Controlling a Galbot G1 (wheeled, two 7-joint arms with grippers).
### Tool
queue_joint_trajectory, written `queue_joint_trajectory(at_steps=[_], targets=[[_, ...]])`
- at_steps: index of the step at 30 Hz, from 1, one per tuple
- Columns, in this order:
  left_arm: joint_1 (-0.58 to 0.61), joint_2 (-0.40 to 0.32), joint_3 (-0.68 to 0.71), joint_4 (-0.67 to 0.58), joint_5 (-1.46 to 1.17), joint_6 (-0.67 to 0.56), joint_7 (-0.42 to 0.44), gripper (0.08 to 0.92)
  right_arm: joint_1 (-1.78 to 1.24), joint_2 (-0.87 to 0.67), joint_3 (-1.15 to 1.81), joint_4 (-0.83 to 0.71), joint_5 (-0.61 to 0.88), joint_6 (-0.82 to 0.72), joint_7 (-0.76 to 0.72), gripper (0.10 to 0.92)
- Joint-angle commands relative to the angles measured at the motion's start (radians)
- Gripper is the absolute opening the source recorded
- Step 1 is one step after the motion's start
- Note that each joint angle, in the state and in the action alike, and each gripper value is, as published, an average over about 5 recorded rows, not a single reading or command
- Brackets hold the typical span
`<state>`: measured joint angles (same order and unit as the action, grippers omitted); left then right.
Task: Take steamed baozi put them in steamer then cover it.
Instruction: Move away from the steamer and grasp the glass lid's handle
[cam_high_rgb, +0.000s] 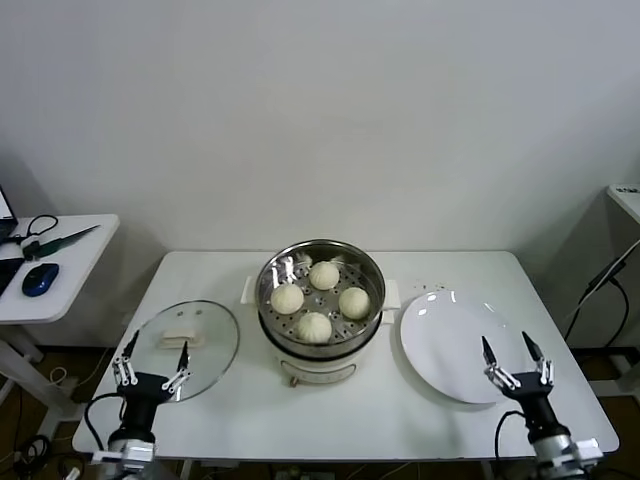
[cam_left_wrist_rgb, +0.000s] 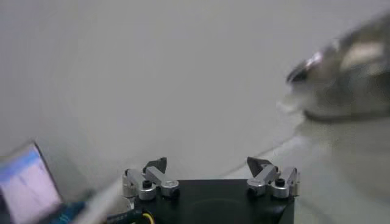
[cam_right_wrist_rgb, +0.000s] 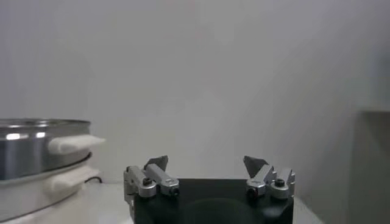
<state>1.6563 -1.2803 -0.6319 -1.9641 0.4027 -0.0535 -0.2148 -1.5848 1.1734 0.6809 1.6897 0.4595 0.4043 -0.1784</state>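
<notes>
At eight o'clock on the table (cam_high_rgb: 200, 420), the left gripper (cam_high_rgb: 152, 362) is held wide and empty over the cover (cam_high_rgb: 205, 352). Four steamed baozi (cam_high_rgb: 314, 326) are seated in the steamer (cam_high_rgb: 273, 340) at centre. At four o'clock, the right gripper (cam_high_rgb: 514, 358) is spread wide, empty, beside the plate (cam_high_rgb: 445, 345).

A plain white wall (cam_high_rgb: 320, 110) backs the white table (cam_high_rgb: 330, 410) — a smaller side desk (cam_high_rgb: 60, 265) stands left.

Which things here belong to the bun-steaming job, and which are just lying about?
Job:
- four buns, already in the steamer
- glass lid, flat on the table
- left pincer and right pincer, both open

Lying about:
- white plate
- computer mouse on the side table
</notes>
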Motion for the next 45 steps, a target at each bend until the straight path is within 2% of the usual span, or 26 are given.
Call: queue_joint_trajectory(at_steps=[1,6,12,34,45], targets=[[-0.015,0.016,-0.013,0.099,0.604,-0.100,-0.209,0.823,-0.103,0.108,-0.054,-0.032,-0.041,0.060,-0.011,0.823],[-0.048,0.044,0.009,0.225,0.832,-0.041,-0.205,0.823,-0.109,0.120,-0.066,-0.025,-0.052,0.059,-0.010,0.823],[-0.119,0.045,0.016,0.347,0.936,-0.002,-0.203,0.823,-0.121,0.123,-0.064,-0.023,-0.057,0.061,-0.008,0.823],[-0.443,0.052,0.055,0.660,1.024,0.061,-0.206,0.823,-0.177,0.139,-0.052,0.017,-0.046,0.076,-0.006,0.823],[-0.497,0.065,0.072,0.725,0.993,0.066,-0.178,0.814,-0.178,0.153,-0.055,0.028,-0.050,0.072,-0.002,0.823]])
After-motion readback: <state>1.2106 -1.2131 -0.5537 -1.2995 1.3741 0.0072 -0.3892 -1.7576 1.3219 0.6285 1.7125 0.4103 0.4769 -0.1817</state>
